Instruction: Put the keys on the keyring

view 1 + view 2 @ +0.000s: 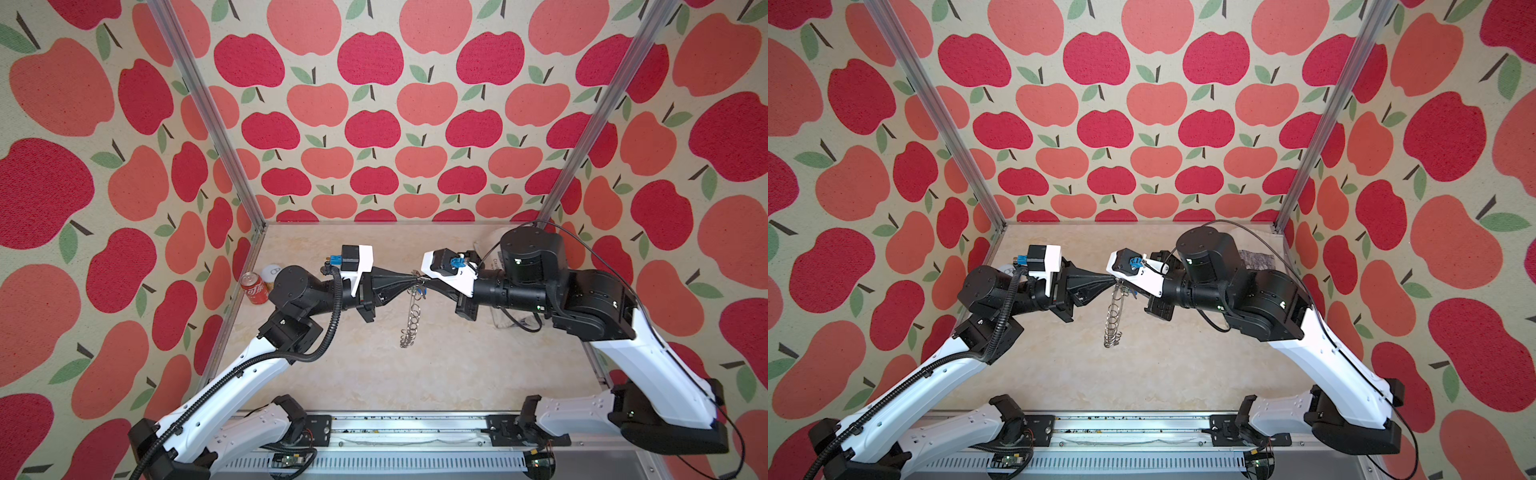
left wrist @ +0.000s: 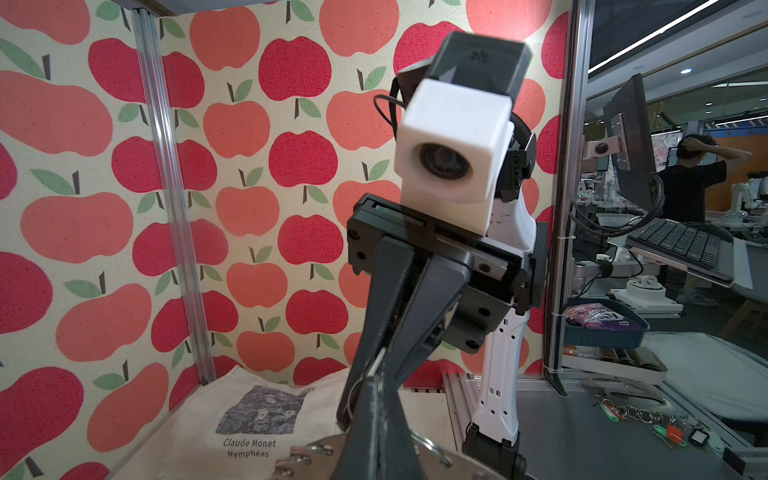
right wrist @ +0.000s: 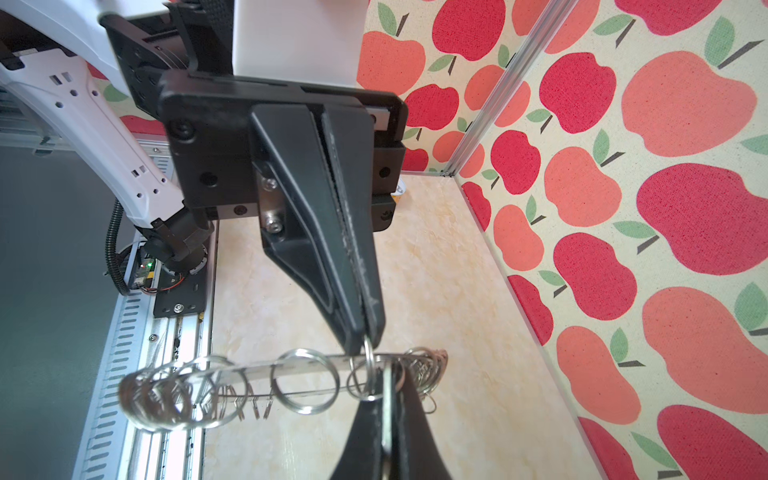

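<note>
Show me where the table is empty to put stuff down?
Roomiest is the front of the table, between the metal rail and the hanging keyring. A soda can sits back left, a cloth bag back right. The middle is crowded where the left gripper and right gripper meet.

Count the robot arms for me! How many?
2. The left arm reaches in from the left, the right arm from the right; both meet at the keyring mid-air.

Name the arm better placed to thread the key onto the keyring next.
Right, probably. The right gripper is shut on what looks like a key, right at a wire ring; the left gripper pinches the keyring, steadying it in mid-air.
</note>
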`<state>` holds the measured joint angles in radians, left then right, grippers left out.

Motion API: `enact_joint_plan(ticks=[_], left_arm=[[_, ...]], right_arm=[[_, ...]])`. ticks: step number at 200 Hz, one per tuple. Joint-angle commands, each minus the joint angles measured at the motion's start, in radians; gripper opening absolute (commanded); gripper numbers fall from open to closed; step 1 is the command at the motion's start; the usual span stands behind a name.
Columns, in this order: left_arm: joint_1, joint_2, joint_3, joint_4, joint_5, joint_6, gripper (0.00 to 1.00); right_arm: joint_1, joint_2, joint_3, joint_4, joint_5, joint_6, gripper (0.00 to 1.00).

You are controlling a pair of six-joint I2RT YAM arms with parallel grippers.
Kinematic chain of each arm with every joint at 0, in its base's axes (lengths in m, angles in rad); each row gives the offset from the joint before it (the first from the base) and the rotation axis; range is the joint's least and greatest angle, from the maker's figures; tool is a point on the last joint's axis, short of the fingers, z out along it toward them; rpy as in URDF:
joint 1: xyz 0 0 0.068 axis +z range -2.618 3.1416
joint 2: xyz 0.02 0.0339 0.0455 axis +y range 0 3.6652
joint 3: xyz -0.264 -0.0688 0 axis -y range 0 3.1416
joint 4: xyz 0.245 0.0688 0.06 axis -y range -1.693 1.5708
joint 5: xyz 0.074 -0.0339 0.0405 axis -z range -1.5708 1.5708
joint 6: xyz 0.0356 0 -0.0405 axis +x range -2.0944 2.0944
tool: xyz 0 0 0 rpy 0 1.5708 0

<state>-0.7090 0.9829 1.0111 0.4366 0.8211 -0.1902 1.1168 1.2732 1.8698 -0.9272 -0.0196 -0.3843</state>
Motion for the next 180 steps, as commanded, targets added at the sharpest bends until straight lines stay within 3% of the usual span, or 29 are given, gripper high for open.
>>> enact_joint_plan(ticks=[1, 122, 180], left_arm=[[0.005, -0.004, 0.040, 0.000, 0.021, 0.005, 0.00], [0.003, -0.007, 0.035, -0.035, 0.000, 0.025, 0.00], [0.002, -0.028, 0.037, -0.156, -0.045, 0.089, 0.00]], right_arm=[[0.017, 0.007, 0.041, -0.021, 0.058, -0.045, 0.00], [0.047, 0.029, 0.112, -0.078, 0.100, -0.072, 0.00], [0.081, 0.106, 0.229, -0.245, 0.255, -0.123, 0.00]])
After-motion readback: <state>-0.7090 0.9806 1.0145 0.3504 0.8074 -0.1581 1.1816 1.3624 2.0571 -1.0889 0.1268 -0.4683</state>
